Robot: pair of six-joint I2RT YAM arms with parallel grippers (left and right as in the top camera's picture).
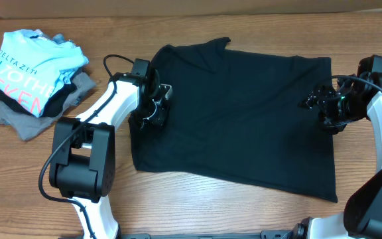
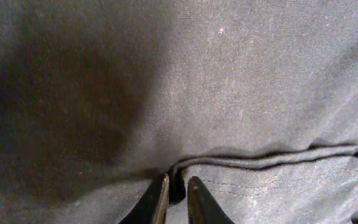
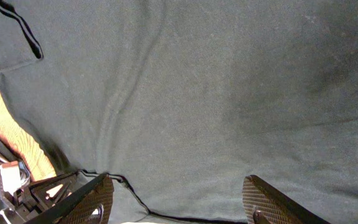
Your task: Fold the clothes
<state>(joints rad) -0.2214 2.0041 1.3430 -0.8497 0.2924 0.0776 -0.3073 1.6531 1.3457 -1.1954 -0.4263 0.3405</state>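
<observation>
We count one black shirt (image 1: pixel 237 113) spread flat across the middle of the wooden table (image 1: pixel 32 172), its collar toward the far edge and its bottom hem toward the near one. At the far left corner sits one pile (image 1: pixel 35 79) in which we can make out three garments: a light blue shirt (image 1: pixel 32 63) with pink lettering on top, a black garment (image 1: pixel 60 99) under it, and a grey garment (image 1: pixel 25 125) at the bottom. The pile lies well apart from the spread shirt. Two arms reach in, one at each side edge of the cloth. The left gripper (image 1: pixel 156 106) is down on the shirt's left edge; in the left wrist view its two fingers (image 2: pixel 154 202) stand almost together with a raised fold of the dark fabric between them, so we read it as about to clamp on the black shirt. The right gripper (image 1: pixel 323 106) is over the shirt's right edge — in the right wrist view its two fingers (image 3: pixel 92 199) are spread wide, with only flat cloth and a line of hem between them, holding nothing. Whether those fingertips touch the fabric we cannot tell.
</observation>
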